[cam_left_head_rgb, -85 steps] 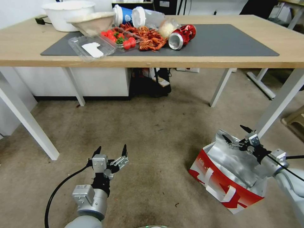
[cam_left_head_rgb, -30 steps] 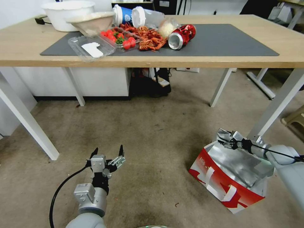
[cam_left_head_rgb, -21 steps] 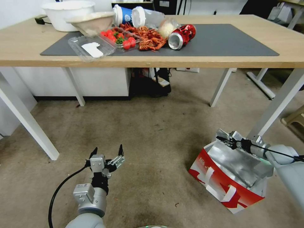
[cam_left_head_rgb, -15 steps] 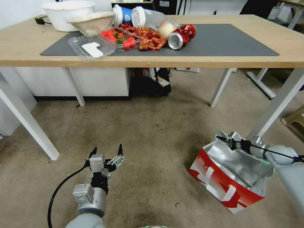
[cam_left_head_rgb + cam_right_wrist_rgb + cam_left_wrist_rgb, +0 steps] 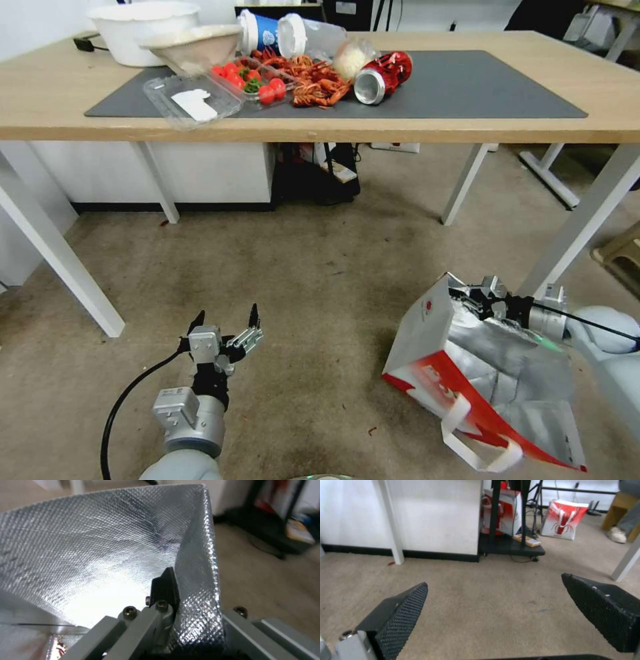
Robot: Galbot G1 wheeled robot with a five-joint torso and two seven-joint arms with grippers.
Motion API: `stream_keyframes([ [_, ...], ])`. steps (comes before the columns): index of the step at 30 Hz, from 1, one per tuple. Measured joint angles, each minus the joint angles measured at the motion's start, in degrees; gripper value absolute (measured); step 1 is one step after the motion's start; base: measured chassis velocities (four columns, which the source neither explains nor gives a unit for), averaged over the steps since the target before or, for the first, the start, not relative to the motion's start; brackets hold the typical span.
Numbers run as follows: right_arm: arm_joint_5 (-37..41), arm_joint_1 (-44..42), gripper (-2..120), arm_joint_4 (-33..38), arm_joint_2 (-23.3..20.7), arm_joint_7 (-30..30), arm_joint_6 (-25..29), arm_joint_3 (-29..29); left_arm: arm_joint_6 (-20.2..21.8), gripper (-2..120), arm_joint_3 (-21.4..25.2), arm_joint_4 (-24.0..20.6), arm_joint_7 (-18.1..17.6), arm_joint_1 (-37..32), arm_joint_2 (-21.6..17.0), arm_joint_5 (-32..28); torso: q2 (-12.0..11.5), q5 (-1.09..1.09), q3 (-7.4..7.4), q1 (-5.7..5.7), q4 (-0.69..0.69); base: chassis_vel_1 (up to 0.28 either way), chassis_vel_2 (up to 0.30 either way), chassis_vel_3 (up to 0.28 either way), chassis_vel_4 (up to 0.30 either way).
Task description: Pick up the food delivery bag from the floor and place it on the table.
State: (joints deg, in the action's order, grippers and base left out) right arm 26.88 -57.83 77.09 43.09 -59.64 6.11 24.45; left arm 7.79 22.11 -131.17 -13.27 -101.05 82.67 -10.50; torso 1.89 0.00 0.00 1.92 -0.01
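The food delivery bag hangs tilted at the right, low over the floor. Its white side panel with a small red logo faces left, and a white handle dangles below. My right gripper is shut on the foil-lined top rim of the bag. In the right wrist view one black finger presses inside the silver lining. I cannot tell whether the bag's base still touches the carpet. My left gripper stands open over bare carpet, far from the bag. The table with its grey mat lies ahead.
Bowls, cups, a red can, crayfish and tomato trays crowd the mat's left half. White table legs stand close behind the bag. A black rolling rack and another red and white bag sit under and beyond the table.
The bag has been pulled up by its rim and swung, so its white logo side now faces left and its handle dangles. The left arm stays still.
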Motion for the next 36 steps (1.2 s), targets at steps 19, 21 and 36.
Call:
stream_keyframes([
  [19,29.38,-7.84,0,17.84,-2.78,-8.92,-15.21,6.02,0.22,100,0.85,-1.35,2.81,0.13,-0.69,-1.93,0.0,0.0,0.0,0.01,0.01,0.0,0.0,0.0,0.0],
  [21,32.81,-8.95,0,19.66,-2.81,-8.84,-16.73,6.66,0.5,100,0.85,-1.55,2.98,0.08,-0.63,-1.97,0.0,0.0,0.0,0.0,0.01,0.0,0.0,0.0,0.0],
  [36,37.35,-13.27,0,23.38,-1.63,-8.54,-18.97,8.46,1.3,100,1.05,-1.38,2.08,0.98,-1.03,-2.95,0.0,0.0,0.0,0.0,0.01,0.0,0.0,0.0,0.0],
])
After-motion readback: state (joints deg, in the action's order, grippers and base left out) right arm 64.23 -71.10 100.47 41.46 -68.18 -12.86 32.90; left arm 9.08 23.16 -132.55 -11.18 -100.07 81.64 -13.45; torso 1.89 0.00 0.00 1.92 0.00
